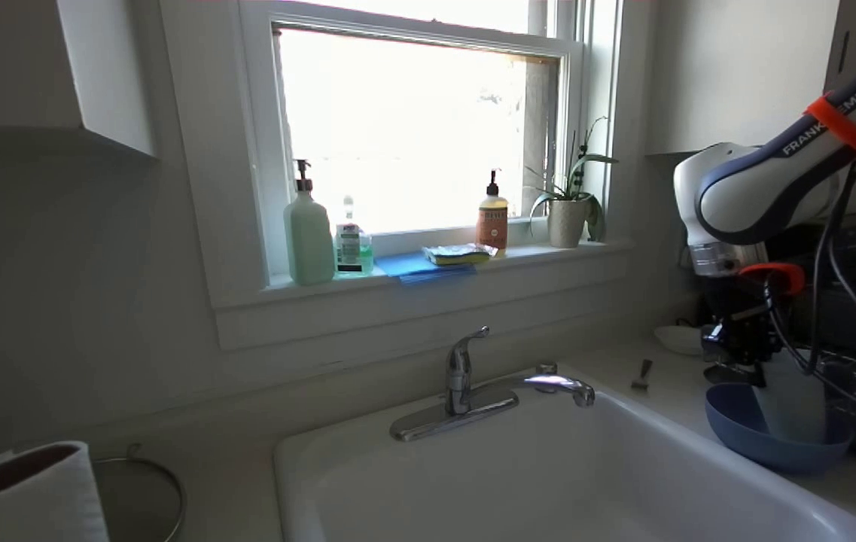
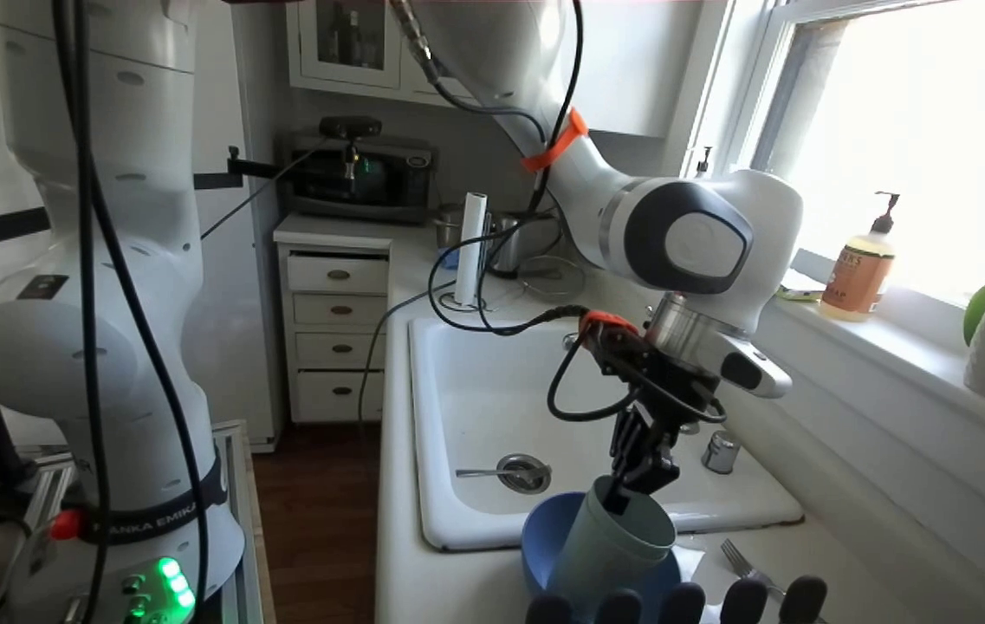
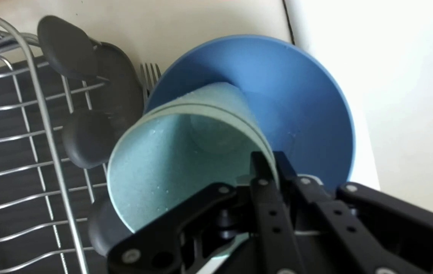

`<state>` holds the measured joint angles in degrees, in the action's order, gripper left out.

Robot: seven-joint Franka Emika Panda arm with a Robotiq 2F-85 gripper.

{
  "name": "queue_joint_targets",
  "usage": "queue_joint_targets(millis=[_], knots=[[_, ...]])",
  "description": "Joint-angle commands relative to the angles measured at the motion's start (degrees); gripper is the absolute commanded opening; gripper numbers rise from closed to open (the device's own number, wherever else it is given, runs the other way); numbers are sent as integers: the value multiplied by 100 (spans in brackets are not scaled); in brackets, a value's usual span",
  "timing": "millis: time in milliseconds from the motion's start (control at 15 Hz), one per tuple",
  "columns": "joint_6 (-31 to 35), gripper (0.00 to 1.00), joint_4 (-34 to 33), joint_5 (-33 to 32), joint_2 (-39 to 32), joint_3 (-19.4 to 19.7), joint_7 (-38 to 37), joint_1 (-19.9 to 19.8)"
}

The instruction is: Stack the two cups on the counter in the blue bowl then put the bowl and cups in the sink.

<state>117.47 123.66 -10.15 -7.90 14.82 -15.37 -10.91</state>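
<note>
Between wire rack (image 3: 53,152) and sink (image 2: 475,407), blue bowl (image 3: 311,99) — tilted cup (image 3: 186,152) inside, claw (image 3: 270,164) pinching its rim, fork (image 3: 150,76) beside

Wrist view: close, down into blue bowl (image 3: 296,99); both exterior views farther, sharing sink (image 2: 492,407).

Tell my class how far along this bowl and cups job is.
Looks done: a pale green cup is tilted into the blue bowl; a line below its rim hints at a second, nested cup, though I can't be sure. In hand: the claw grips that rim. Left, probably: letting go, then moving bowl and contents into the sink, since the bowl is outside it on the counter.
</note>
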Motion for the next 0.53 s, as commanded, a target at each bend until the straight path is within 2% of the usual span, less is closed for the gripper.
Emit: queue_joint_targets(millis=[0, 67, 200, 467], knots=[[613, 2, 422, -194, 255, -43, -23, -17], [624, 2, 478, -165, 317, -47, 9, -26], [729, 32, 572, -179, 406, -56, 40, -24], [830, 59, 749, -157, 543, -67, 13, -19]])
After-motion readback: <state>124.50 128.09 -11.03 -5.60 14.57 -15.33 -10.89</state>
